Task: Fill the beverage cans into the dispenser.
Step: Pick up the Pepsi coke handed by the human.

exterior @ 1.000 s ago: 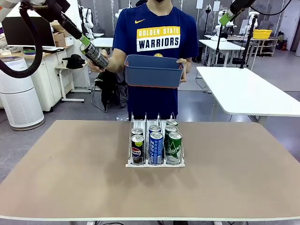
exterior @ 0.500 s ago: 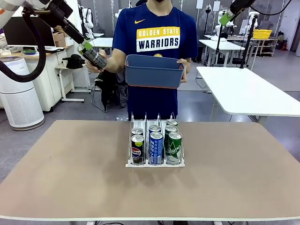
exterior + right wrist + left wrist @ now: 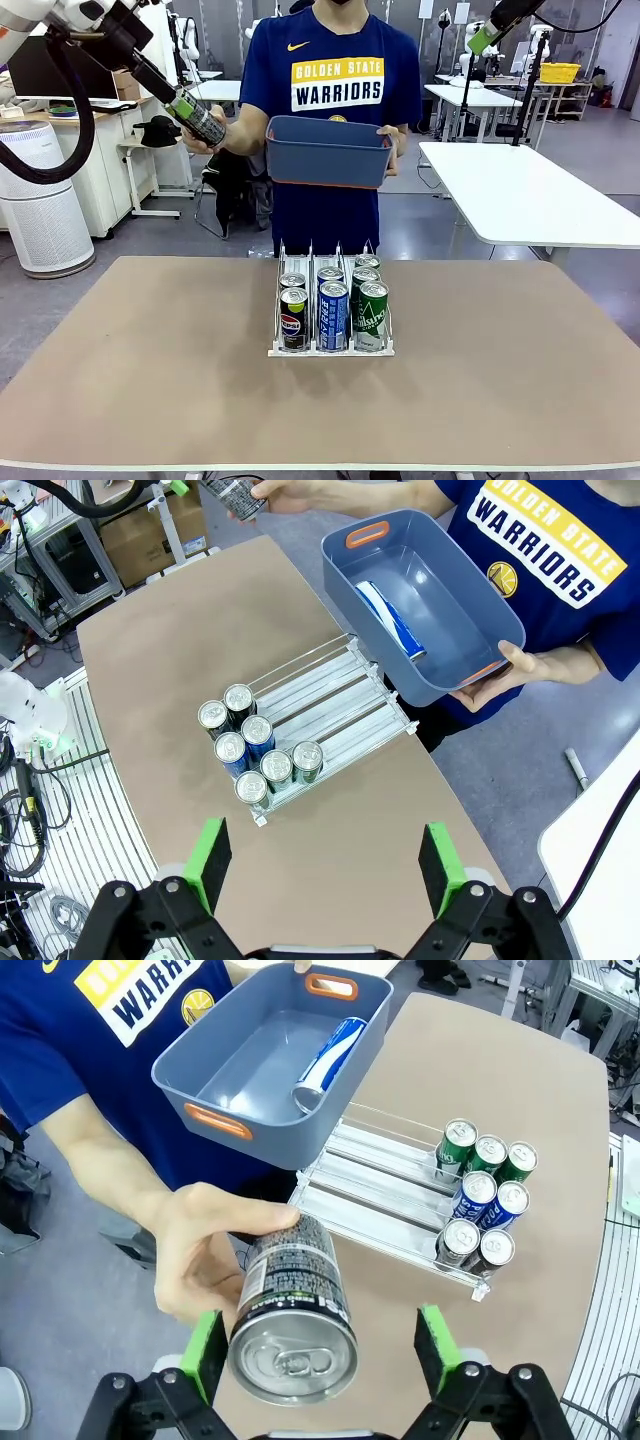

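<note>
**Nearly a handover: open claw around an offered can**

Plainly, the left gripper (image 3: 320, 1345) stands wide, its green pads on either side of a black can (image 3: 290, 1310) but not closed on it. The can lies close against one pad and apart from the other. The person's hand (image 3: 200, 1260) carries the can, wrapped around its body with the silver top turned toward the claw, so the pads can meet bare sides once they shut.

The person's other hand holds out a blue bin (image 3: 255, 1140) above the far edge of the table (image 3: 150, 380). One blue can (image 3: 328, 1055) lies on its side in it, probably next in line.

Below, the dispenser (image 3: 370, 1185) sits mid-table with seven cans (image 3: 475, 1192) rolled down to its front lip: three green, two blue, two black. The upper ends of the lanes are bare, which is where a new can would have to go in.

The right gripper (image 3: 325, 865) hangs high over the table, jaws wide and holding nothing — likely kept clear of the exchange.
</note>
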{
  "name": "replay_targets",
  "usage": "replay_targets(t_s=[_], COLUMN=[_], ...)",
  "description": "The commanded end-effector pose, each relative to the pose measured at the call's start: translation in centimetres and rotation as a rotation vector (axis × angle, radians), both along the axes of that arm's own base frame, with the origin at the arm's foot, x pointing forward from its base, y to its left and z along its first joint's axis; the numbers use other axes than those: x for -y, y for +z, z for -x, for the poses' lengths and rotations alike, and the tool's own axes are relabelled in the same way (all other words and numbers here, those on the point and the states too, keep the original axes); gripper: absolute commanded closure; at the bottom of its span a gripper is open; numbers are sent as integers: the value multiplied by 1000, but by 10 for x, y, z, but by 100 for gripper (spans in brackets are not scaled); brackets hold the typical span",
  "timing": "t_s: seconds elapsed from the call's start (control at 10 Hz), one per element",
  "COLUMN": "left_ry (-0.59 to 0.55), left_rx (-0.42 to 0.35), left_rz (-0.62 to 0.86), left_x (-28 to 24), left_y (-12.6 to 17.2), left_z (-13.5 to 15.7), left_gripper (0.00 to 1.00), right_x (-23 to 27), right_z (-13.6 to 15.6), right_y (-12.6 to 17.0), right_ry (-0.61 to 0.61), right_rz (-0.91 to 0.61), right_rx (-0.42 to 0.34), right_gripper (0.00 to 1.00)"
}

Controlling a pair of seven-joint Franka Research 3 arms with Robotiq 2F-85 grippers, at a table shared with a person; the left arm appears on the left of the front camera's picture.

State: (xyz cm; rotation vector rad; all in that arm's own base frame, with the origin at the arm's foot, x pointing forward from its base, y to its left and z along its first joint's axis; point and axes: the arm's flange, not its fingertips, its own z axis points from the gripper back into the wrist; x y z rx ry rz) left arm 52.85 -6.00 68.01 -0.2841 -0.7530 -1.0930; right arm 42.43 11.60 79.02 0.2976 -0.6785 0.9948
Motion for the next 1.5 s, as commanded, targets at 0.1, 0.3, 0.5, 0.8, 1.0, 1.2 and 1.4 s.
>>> replay_targets(t_s=[0.1, 0.3, 0.5, 0.8, 1.0, 1.2, 1.4], left_ry=[8, 20, 25, 32, 32, 32, 12], left_rx=[4, 27, 37, 38, 11, 11, 49], left_rz=[14, 14, 15, 37, -3, 2, -77], left_x=[-1, -2, -3, -4, -1, 0, -3], left_y=[-11, -17, -20, -21, -14, -15, -15], left_z=[5, -2, -4, -8, -6, -7, -3], left_gripper=[0, 0, 0, 0, 0, 0, 59], right_x=[0, 0, 0, 0, 0, 0, 0], right_z=[0, 0, 0, 0, 0, 0, 0], right_y=[0, 0, 0, 0, 0, 0, 0], right_ry=[-1, -1, -1, -1, -1, -1, -1], right_rz=[0, 0, 0, 0, 0, 0, 0], right_rx=[0, 0, 0, 0, 0, 0, 0], right_gripper=[0, 0, 0, 0, 0, 0, 0])
